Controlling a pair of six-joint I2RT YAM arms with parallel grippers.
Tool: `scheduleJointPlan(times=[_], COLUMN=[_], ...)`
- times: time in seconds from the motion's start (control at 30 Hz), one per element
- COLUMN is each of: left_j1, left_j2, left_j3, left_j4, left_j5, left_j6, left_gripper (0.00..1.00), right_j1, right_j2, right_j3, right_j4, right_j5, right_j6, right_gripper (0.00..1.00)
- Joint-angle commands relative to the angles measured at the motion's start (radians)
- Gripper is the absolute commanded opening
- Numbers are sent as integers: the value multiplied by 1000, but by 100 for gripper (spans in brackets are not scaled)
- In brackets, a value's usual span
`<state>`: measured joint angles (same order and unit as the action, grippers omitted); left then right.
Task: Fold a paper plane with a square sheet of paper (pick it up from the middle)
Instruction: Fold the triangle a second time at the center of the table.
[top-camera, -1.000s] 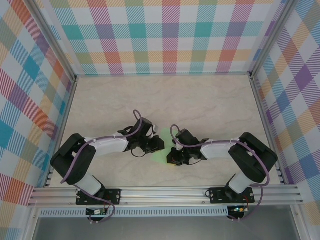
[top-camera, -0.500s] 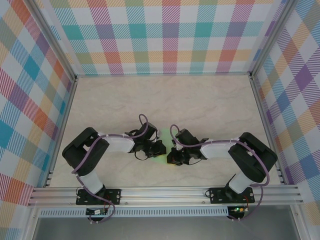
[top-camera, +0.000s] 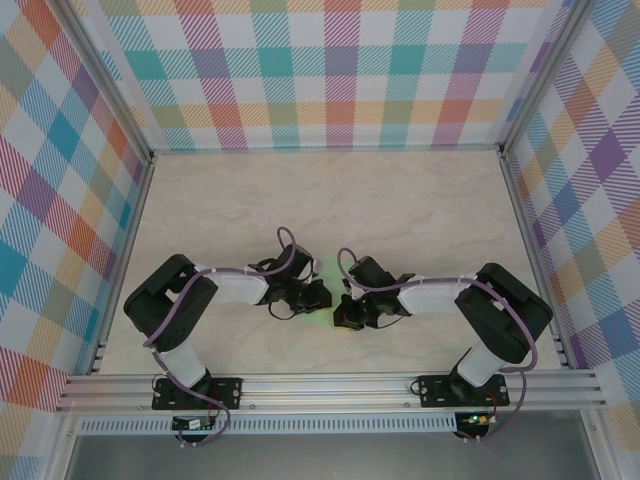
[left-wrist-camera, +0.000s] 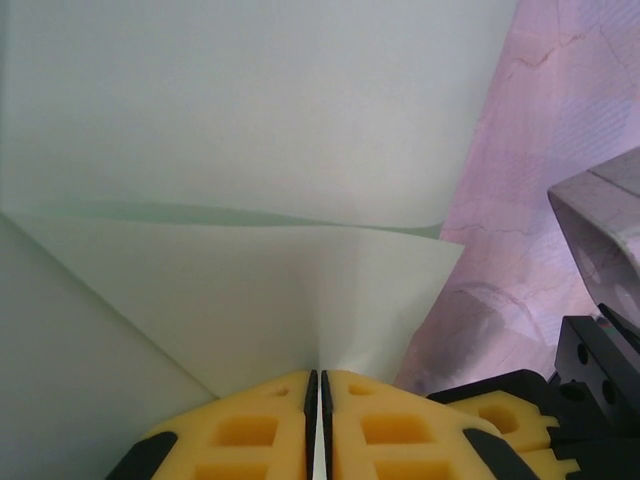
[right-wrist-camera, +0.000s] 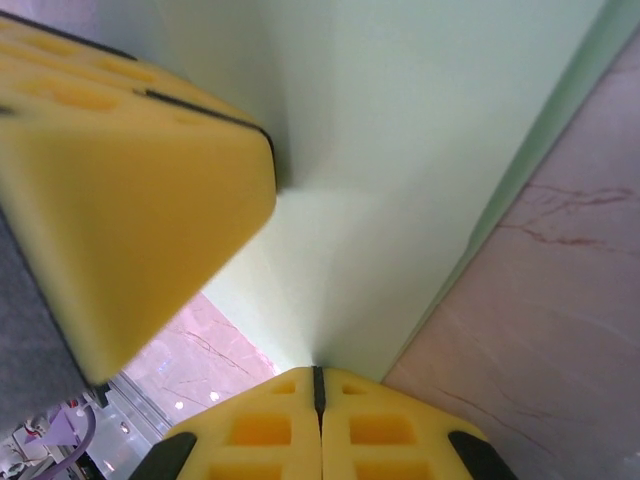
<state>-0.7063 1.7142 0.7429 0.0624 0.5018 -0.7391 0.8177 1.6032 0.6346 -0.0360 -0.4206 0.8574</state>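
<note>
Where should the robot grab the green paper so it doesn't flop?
Probably at an outer edge, sliding in low from the side. The paper is thin and bends into loose layers, so a pinch on the edge suits it, as the right gripper pinches it now.

The pale-green square sheet of paper (left-wrist-camera: 250, 120) shows overlapping folded layers.

Bright and even from above in the overhead view, with faint shadows mid-frame and sharp detail to the edges. Close and soft in both wrist views: washed-out pale on the paper (left-wrist-camera: 250, 120), pink-tinted on the table (left-wrist-camera: 520, 200), heavily blurred at upper left of the right wrist view.
</note>
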Motion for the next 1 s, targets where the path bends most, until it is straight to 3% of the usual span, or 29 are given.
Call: scheduleJointPlan(times=[0.0,0.4,0.67,0.77,0.97], left_j1=[40,165,202,200,155], left_j2=[12,25,-27,-98,-186], left_j3=[11,73,104,94,72], left_j4=[-26,-93,-156,-164,-159], left_j5=[-41,-18,-3,1,16], left_j6=[31,87,108,90,68], left_gripper=[13,15,16,17,18], right_j1=[5,5,5,5,0], right_j2=[49,44,32,7,-121], right_j3=[-24,-25,-3,21,52], right_j4=[-121,-125,-120,-118,-113], right_j5=[60,55,46,39,115], right_j6=[-20,-22,-20,-11,37], right_gripper=[6,6,8,11,25])
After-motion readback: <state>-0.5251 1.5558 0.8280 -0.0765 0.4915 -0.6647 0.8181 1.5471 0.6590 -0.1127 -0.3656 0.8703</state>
